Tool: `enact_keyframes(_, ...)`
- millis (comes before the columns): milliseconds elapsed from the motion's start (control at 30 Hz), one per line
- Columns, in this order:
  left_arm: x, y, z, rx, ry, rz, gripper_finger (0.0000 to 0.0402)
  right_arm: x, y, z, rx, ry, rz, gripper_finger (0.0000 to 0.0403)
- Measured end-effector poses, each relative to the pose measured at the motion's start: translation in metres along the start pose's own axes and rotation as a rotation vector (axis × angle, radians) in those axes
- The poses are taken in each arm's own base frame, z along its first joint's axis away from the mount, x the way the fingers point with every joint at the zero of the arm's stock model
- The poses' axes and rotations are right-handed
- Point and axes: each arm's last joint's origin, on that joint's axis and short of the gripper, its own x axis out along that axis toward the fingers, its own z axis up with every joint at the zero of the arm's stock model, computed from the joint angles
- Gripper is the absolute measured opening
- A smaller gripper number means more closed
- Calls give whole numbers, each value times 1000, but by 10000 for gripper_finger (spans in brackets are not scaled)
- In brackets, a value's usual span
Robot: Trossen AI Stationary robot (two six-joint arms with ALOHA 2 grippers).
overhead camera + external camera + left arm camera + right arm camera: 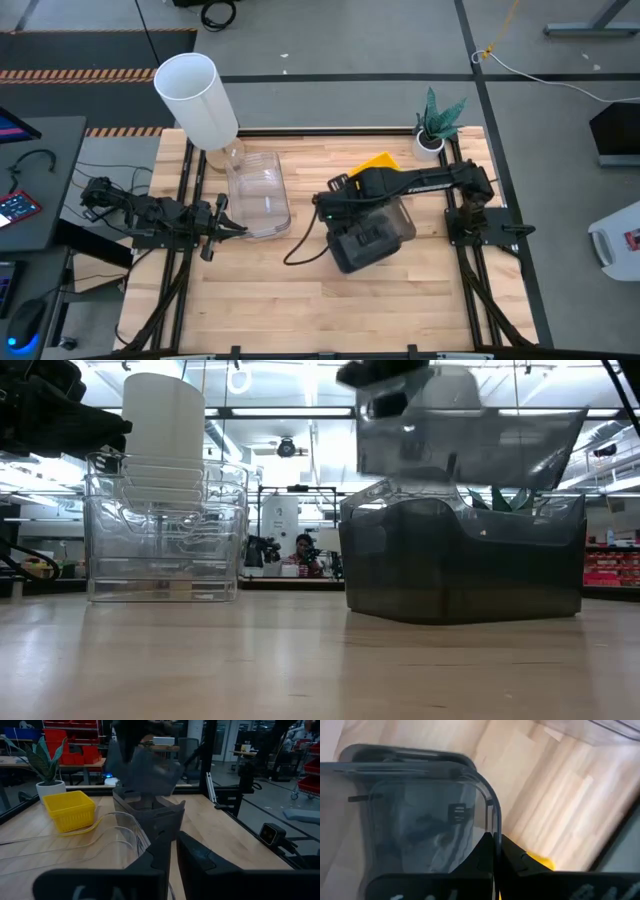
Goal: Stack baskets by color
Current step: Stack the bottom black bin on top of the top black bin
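Step in hand, by the look of it: grey-on-grey stacking. Right gripper (496, 851) clamped on rim of a dark grey basket (470, 435), held in air, tilted, directly above a second dark grey basket (462, 560) sitting on the table (400, 310). In right wrist view, fingers pinched tight on the thin smoky wall, lower basket's rim visible through and beyond it. Not yet nested; gap between the two clear in low view.

Yellow basket (70, 810) just beyond that pincer's load, towards the potted plant (436, 125). Clear basket (258, 193) well apart from right gripper, just ahead of left gripper (172, 847), w/ the tall white cylinder (197, 98) past its far end. Low view suggests more than one clear bin nested there; exact count can't tell.

Left gripper near table's left edge, fingers nearly together w/ a narrow slit, holding nothing, waiting.

Next move, as judged: level the held basket, square its corners over the lower one, lower straight down till rims seat, then release. Tilt is the risk: a corner could catch the lower rim and shove it.
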Motion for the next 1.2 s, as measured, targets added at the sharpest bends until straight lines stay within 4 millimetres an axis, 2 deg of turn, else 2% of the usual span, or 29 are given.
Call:
enact_keyframes(267,0,0,0,0,0,0,32,39,2,2,-23,-17,101,3)
enact_keyframes(500,0,0,0,0,0,0,40,59,6,4,-5,-52,140,7)
enact_keyframes(1067,0,0,0,0,0,-1,35,64,4,6,14,-101,190,9)
enact_keyframes(1200,0,0,0,0,1,-1,39,64,3,8,73,-121,186,19)
